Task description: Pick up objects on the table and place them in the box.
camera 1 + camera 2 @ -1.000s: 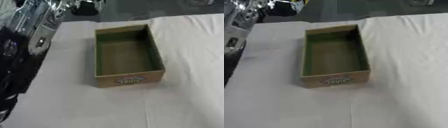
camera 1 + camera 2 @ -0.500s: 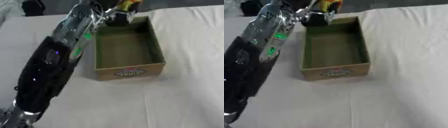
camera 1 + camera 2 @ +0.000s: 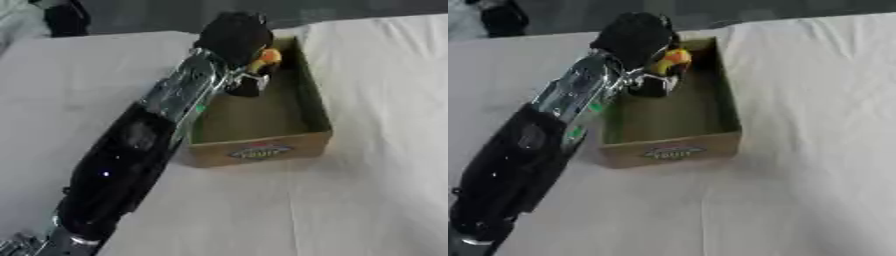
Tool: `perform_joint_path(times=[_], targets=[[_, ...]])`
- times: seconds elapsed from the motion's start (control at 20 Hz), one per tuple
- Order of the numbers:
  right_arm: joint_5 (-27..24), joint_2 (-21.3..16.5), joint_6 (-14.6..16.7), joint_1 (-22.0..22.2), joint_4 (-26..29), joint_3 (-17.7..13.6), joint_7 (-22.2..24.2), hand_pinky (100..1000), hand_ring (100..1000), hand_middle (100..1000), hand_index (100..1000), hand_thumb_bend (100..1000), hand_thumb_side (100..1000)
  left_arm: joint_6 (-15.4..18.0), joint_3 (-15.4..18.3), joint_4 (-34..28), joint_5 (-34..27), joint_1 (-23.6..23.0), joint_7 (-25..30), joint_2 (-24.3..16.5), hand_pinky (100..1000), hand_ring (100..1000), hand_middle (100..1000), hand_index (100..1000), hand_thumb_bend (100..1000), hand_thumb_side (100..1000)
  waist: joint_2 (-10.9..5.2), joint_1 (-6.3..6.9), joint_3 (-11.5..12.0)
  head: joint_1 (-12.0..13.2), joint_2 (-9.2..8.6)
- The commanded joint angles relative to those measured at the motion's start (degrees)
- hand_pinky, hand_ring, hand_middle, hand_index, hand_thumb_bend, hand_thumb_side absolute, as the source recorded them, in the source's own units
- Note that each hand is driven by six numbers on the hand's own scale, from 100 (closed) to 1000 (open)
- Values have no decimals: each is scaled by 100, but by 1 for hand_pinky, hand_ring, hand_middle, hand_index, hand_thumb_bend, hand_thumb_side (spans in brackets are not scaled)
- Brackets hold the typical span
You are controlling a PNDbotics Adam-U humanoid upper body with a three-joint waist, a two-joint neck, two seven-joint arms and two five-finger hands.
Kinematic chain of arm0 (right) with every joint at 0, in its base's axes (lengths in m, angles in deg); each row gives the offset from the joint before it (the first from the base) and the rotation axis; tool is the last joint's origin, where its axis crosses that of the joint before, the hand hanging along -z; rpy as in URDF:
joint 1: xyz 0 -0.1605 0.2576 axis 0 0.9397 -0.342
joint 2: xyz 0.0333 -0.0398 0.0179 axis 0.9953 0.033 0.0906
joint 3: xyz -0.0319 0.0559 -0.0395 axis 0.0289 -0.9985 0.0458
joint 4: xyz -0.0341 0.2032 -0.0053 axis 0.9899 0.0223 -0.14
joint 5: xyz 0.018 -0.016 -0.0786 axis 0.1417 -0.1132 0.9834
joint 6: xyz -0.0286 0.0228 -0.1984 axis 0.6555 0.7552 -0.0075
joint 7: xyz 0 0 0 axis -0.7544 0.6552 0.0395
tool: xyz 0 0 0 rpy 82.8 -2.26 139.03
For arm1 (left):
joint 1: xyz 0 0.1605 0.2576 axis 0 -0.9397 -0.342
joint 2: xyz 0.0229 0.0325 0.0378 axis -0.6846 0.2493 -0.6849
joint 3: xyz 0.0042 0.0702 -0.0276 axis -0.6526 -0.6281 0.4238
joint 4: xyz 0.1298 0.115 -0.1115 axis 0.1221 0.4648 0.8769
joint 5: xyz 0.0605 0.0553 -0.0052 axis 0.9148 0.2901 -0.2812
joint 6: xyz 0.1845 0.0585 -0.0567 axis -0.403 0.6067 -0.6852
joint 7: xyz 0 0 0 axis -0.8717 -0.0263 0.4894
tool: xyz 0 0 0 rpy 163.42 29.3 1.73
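Note:
An open cardboard box point(image 3: 302, 137) with a green inside stands on the white tablecloth, a label on its near wall. My left arm reaches in from the lower left, and my left hand point(image 3: 234, 37) hangs over the box's far end. Its fingers are curled round a small orange and yellow object point(image 3: 266, 57), held just above the box's inside. What the object is I cannot make out. My right hand shows in neither view.
The white cloth point(image 3: 385, 190) covers the table around the box. Dark things point(image 3: 502, 20) lie past the table's far left edge.
My left arm has stretched further over the box. The hand with the orange object has come from beyond the far left corner to above the box's far end. The camera has shifted too.

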Motion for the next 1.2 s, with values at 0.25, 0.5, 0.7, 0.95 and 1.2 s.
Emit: perform_joint_path(times=[0.25,0.5,0.7,0.95,1.2], targets=[[-24,-104,5,-64,99,-17,13,731,735,742,846,100,827,62,25,430,119,111,-52,51,209,485,474,596,100,391,-72,-34,-18,-18,-96],[-20,-97,5,-63,99,-12,18,731,735,743,846,100,827,99,66,599,84,118,68,78,401,616,617,763,100,434,-49,-37,-27,-18,-104],[-20,-94,5,-56,99,-12,21,731,735,743,846,100,828,159,101,675,179,133,398,73,570,777,778,902,100,464,-51,-38,-28,-10,-113],[-22,-93,6,-49,99,-12,21,731,735,743,846,100,828,91,154,607,378,153,713,47,706,875,872,988,323,604,-63,-43,-26,2,-128],[-28,-91,10,-47,99,-11,22,731,735,743,846,100,829,-68,205,508,655,161,830,25,760,921,920,1000,600,722,-71,-53,-27,13,-152]])
